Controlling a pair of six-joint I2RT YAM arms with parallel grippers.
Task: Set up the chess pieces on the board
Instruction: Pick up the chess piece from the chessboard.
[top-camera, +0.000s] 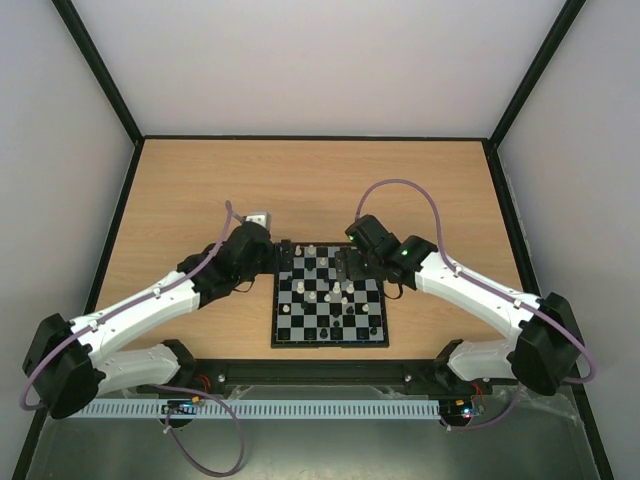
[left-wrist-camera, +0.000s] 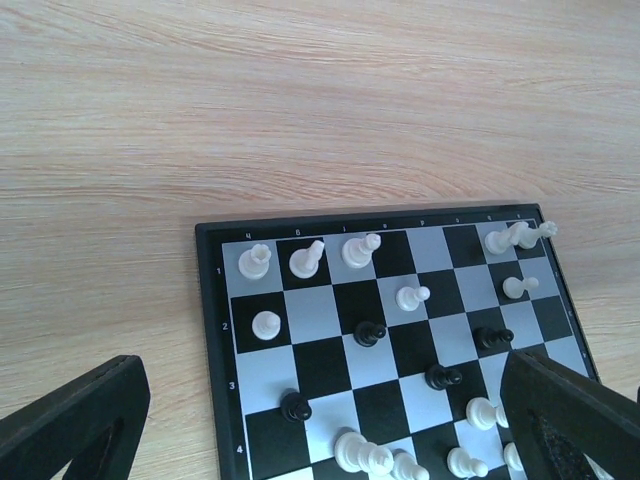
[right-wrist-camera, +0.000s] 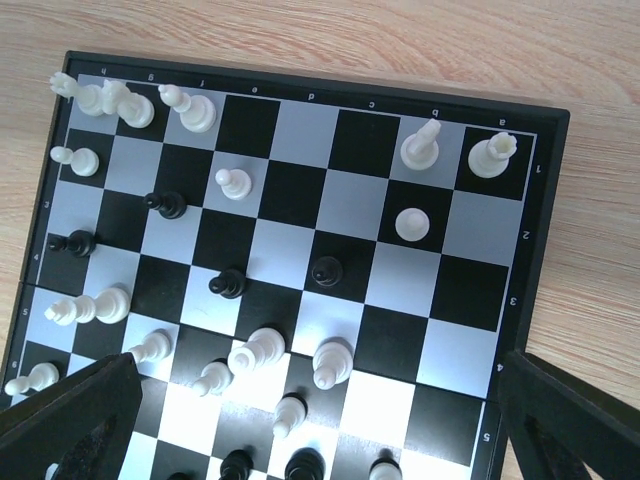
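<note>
bench (top-camera: 200, 190): pale wood grain, walled on the left, right and far sides.
board (top-camera: 330, 343): black and pale chequers inside a thin black border, laid flat on the near middle of the bench, between the two arms. Its border is also seen in the left wrist view (left-wrist-camera: 210, 330) and in the right wrist view (right-wrist-camera: 300, 82).
left tool (top-camera: 282, 256): held over the far left corner of the board, jaws spread wide, nothing grasped. In its own view (left-wrist-camera: 325, 400) the dark fingers (left-wrist-camera: 80, 425) are seen at the two lower corners, with board squares and several pieces between them.
right tool (top-camera: 352, 262): held over the far right part of the board, likewise released and empty. In its own view (right-wrist-camera: 320, 395) the fingers (right-wrist-camera: 570, 415) frame the lower corners, and a cluster of pieces lies between them.
chess pieces (top-camera: 311, 250): cream and black are mixed and scattered over the far and middle squares.
cream pieces (left-wrist-camera: 254, 262): three are stood side by side in an edge row. Two are stood on neighbouring squares at a corner, and the others are upright too (right-wrist-camera: 90, 305).
black pieces (left-wrist-camera: 369, 333): small, stood singly on mid-board squares (right-wrist-camera: 327, 271), apart from both tools.
</note>
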